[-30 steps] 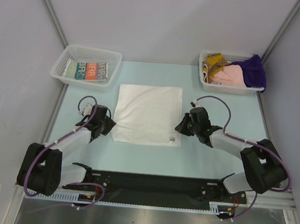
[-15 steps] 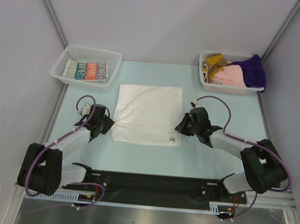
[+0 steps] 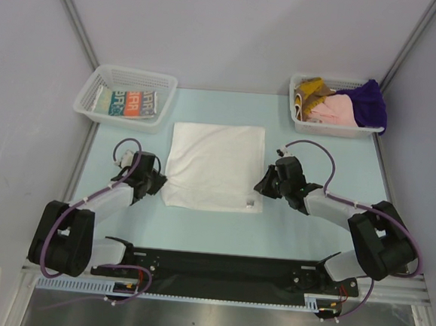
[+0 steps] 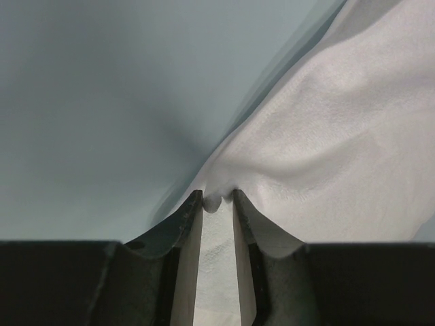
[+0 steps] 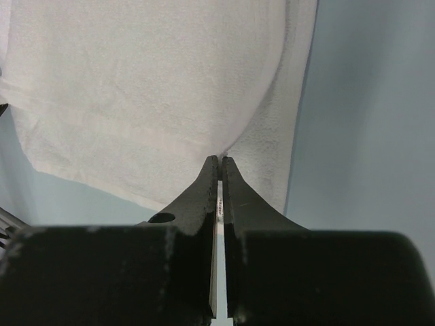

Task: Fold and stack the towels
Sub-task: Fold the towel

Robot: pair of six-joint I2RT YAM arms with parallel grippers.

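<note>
A plain white towel lies spread flat in the middle of the table. My left gripper is at its left edge near the front corner. In the left wrist view the left gripper pinches a raised fold of the towel between its narrow-set jaws. My right gripper sits at the towel's right edge. In the right wrist view the right gripper is shut, with a thin strip of the towel's edge between the fingers.
A white mesh basket at the back left holds a folded orange-teal-white print towel. Another basket at the back right holds pink, purple and mustard-brown towels. Grey walls close in both sides.
The left jaws have drawn closer together on the towel's left edge, and the left arm has shifted slightly. The right arm and the towel have stayed put.
</note>
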